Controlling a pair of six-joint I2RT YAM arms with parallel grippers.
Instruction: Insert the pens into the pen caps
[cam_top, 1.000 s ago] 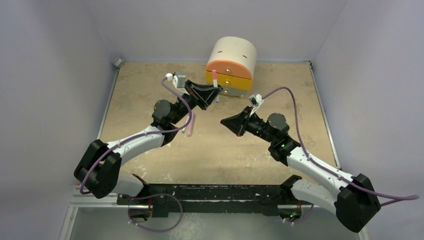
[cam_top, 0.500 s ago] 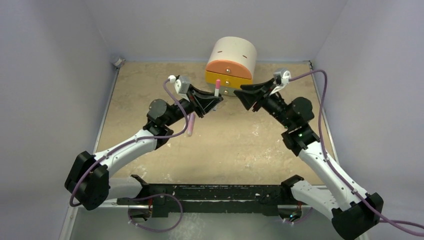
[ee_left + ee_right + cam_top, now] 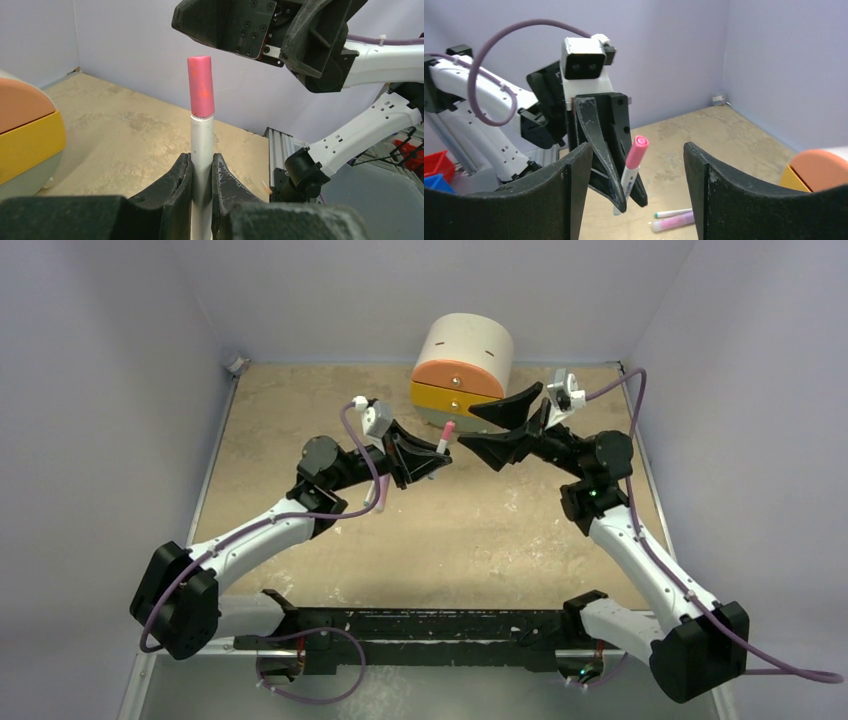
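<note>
Seems partly done: clamps a pink-capped pen (image 3: 202, 142) in left end effector (image 3: 201, 167), holds nothing in spread right end effector (image 3: 636, 148), leaves two pens (image 3: 671, 223) lying lower centre.

a drawer box (image 3: 462, 370) stands at the back middle of the worktop (image 3: 460, 540). in front of it, above the worktop, the left gripper (image 3: 436, 450) holds a pen (image 3: 202, 145) with a cap (image 3: 200, 85) on its free end. the right gripper (image 3: 467, 430) is just right of that cap, not touching it. two loose pens (image 3: 671, 222) lie side by side on the worktop under the left arm (image 3: 270, 525).
</note>
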